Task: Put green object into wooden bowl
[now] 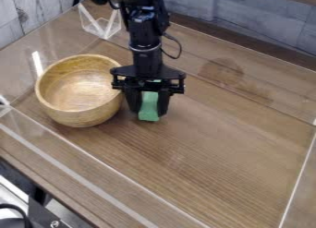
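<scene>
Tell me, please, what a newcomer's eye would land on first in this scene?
Most likely the bright green object near the middle of the wooden table, clamped in the black pincer that points straight down from the arm. Next comes the round wooden bowl just to the left of it, light tan and with nothing inside. Clear plastic walls edge the table.

You were working in a lab-style test cell: a wood-grain tabletop (223,149) fenced by clear acrylic walls (74,167), with grey plank panelling (265,19) behind it.
</scene>
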`<state>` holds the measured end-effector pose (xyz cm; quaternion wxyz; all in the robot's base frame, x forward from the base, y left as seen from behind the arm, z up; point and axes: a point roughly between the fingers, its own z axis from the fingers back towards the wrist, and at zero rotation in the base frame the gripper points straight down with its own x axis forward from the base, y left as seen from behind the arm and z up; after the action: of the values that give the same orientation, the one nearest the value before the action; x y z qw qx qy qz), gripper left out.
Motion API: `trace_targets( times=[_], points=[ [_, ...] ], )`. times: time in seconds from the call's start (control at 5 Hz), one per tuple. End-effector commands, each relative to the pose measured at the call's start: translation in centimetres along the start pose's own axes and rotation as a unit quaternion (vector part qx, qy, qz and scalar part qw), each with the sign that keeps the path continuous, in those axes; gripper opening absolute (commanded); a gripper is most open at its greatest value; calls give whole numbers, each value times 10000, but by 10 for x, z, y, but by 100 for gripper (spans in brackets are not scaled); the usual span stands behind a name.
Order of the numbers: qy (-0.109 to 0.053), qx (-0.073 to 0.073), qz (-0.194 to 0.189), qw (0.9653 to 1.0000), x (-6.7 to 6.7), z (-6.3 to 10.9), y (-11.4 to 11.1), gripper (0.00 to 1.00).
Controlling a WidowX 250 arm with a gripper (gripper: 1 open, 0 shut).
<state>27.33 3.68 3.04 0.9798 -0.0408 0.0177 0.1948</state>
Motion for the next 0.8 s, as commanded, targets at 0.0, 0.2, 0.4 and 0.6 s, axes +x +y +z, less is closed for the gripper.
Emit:
trace_targets(
  times=[0.0, 0.2, 0.4, 0.6],
  points=[
    [-366, -156, 302, 9988, 8, 16, -10, 0],
    [-406, -210, 569, 9973, 5, 15, -18, 0],
    [-408, -220, 378, 9982, 7, 15, -16, 0],
    [-409, -224, 174, 9988, 9, 15, -11, 0]
  ],
)
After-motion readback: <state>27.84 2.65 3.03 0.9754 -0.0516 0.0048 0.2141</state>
